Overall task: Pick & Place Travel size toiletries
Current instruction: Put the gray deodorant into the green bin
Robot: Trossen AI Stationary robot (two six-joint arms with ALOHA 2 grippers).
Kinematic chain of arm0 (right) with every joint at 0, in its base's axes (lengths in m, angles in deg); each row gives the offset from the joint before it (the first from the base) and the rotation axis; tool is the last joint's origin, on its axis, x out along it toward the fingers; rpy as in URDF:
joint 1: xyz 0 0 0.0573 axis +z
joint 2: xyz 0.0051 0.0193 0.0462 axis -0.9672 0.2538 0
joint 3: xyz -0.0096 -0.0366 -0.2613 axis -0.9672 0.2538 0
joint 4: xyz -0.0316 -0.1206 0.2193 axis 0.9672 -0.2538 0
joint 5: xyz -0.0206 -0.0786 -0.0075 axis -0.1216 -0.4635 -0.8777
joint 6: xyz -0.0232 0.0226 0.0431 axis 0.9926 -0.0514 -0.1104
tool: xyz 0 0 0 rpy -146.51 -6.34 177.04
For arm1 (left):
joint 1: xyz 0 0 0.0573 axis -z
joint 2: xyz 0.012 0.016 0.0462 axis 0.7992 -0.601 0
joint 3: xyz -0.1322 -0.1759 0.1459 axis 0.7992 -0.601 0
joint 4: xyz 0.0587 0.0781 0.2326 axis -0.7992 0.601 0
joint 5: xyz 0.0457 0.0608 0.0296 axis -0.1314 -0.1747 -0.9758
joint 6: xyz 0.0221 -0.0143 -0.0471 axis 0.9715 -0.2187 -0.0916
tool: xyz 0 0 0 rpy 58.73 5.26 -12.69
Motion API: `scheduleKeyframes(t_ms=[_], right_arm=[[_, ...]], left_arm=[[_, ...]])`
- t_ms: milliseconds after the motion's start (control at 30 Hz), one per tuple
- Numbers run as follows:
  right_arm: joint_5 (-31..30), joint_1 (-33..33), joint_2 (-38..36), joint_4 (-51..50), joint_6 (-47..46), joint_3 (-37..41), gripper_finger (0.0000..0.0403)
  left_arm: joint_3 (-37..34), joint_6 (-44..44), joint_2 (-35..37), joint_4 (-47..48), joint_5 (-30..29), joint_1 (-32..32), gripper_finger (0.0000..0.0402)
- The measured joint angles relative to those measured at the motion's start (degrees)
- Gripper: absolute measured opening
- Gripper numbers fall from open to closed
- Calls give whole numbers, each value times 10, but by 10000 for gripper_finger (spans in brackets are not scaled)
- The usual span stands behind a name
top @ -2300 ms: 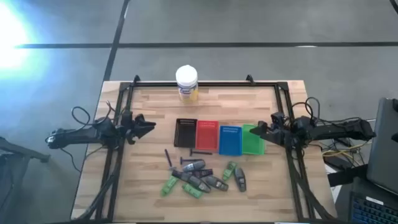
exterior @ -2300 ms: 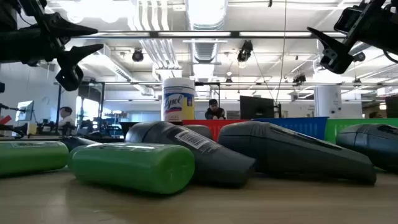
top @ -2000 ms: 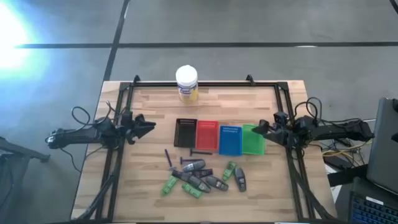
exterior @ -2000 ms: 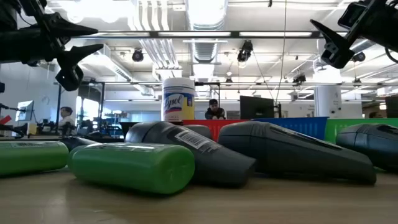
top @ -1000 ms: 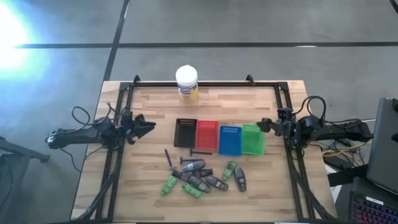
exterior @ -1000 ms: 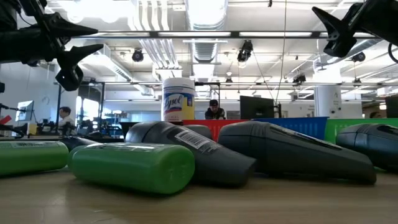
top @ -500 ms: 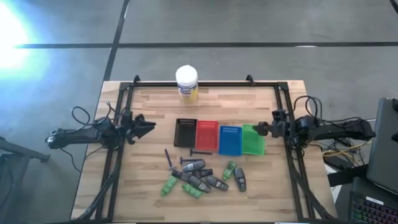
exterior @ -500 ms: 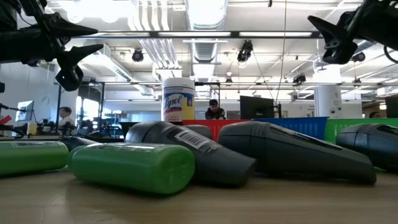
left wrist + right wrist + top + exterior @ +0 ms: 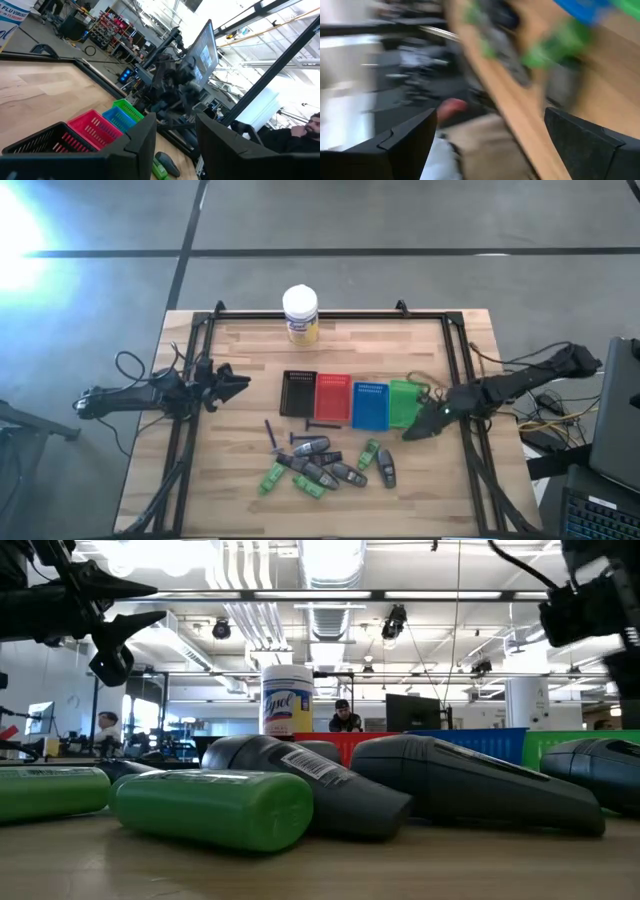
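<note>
The travel size toiletries [image 9: 322, 464] lie in a loose heap on the table's near middle: green tubes [image 9: 215, 808], grey mini bottles [image 9: 470, 782] and thin dark sticks [image 9: 270, 432], all resting on their sides. My right gripper [image 9: 415, 430] hangs open just to the right of the heap, beside the green tray's near corner. In the right wrist view, my right gripper [image 9: 490, 150] shows its fingers wide apart, and the heap [image 9: 555, 47] is blurred beyond them. My left gripper [image 9: 235, 385] waits open over the table's left side, left of the black tray. It also shows in the left wrist view [image 9: 175, 145].
Four trays stand in a row at mid-table: black [image 9: 298, 393], red [image 9: 333, 397], blue [image 9: 370, 403], green [image 9: 405, 402]. A white-capped yellow jar [image 9: 300, 315] stands at the far edge. A black frame [image 9: 200, 330] rims the table. Bare wood lies left and right of the heap.
My right gripper has swung from beside the green tray's far right corner toward the near edge and down. It has turned toward the heap of toiletries, and it moves fast enough to blur its wrist view. The toiletries have not moved.
</note>
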Motion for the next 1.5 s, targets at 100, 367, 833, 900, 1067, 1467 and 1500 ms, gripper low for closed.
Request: scheduleKeyframes(t_ms=[100, 367, 833, 900, 1067, 1467, 1500], right_arm=[[0, 29, 57, -121, -24, -60, 363], [0, 62, 262, -176, -45, -189, 363], [-1, 67, 580, -364, 11, -426, 364], [-1, 70, 610, -384, 27, -457, 364], [-2, 76, 674, -403, 54, -509, 364], [-40, 75, 713, -414, 14, -509, 364], [-42, 74, 713, -414, 8, -505, 364]], left_arm=[[0, 0, 0, 0, 0, 0, 142], [0, 0, 0, 2, 0, 0, 142], [0, 0, 0, 2, 0, 0, 142], [0, 0, 0, 2, 0, 0, 142], [0, 0, 0, 2, 0, 0, 142], [0, 0, 0, 2, 0, 0, 142], [0, 0, 0, 2, 0, 0, 142]])
